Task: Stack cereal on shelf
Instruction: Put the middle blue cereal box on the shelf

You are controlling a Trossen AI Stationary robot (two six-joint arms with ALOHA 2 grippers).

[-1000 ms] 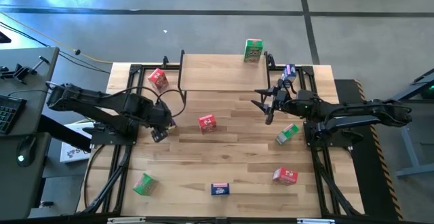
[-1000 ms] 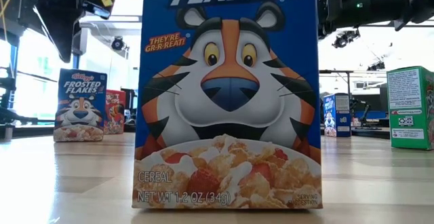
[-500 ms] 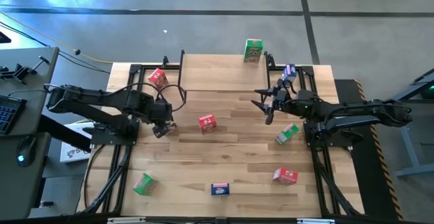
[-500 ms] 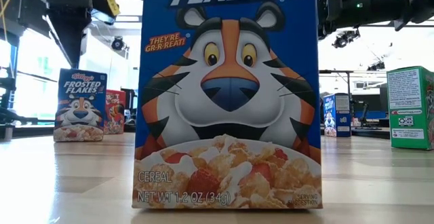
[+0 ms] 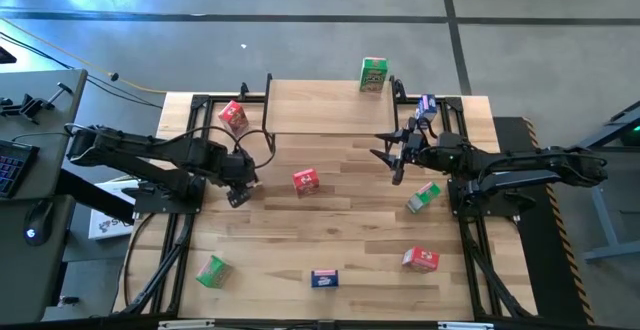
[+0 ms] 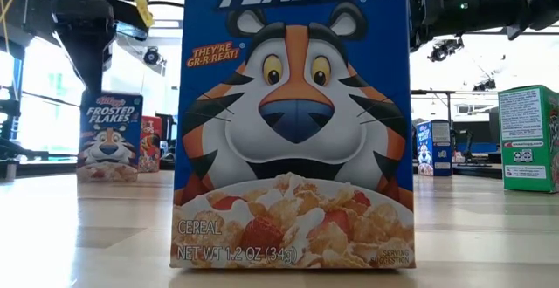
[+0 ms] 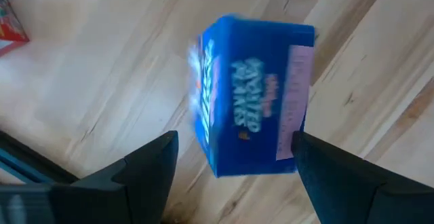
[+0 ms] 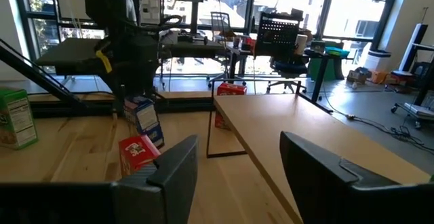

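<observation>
A wooden table [image 5: 340, 230] seen from above, with two dark arms reaching in from its left and right edges. The shelf [image 5: 330, 108], a pale board on thin black legs, stands at the middle of the far edge. A green box [image 5: 373, 74] stands upright at the shelf's far right corner.

The left gripper [image 5: 238, 192] hangs over the left half of the table, near the left edge. Its fingers [image 7: 146, 173] are open above a blue box [image 7: 252, 95]. In the low view this blue box [image 6: 110, 136] stands upright.

The right gripper [image 5: 395, 162] hovers beside the shelf's near right corner. Its jaws are spread and hold nothing. In its wrist view the shelf board [image 8: 271, 132] stretches away ahead of the gripper [image 8: 237, 176].

The other boxes are loose on the table:
- A red box [image 5: 233, 116] lies just left of the shelf.
- A second red box [image 5: 306, 180] sits near the table's centre.
- A second green box [image 5: 424, 196] lies under the right arm.
- A third red box [image 5: 420, 259] is near the right near corner.
- A third green box [image 5: 211, 271] is near the left near corner.
- A near blue box [image 5: 323, 278] stands at the middle of the near edge, and it fills the low view [image 6: 293, 122].
</observation>
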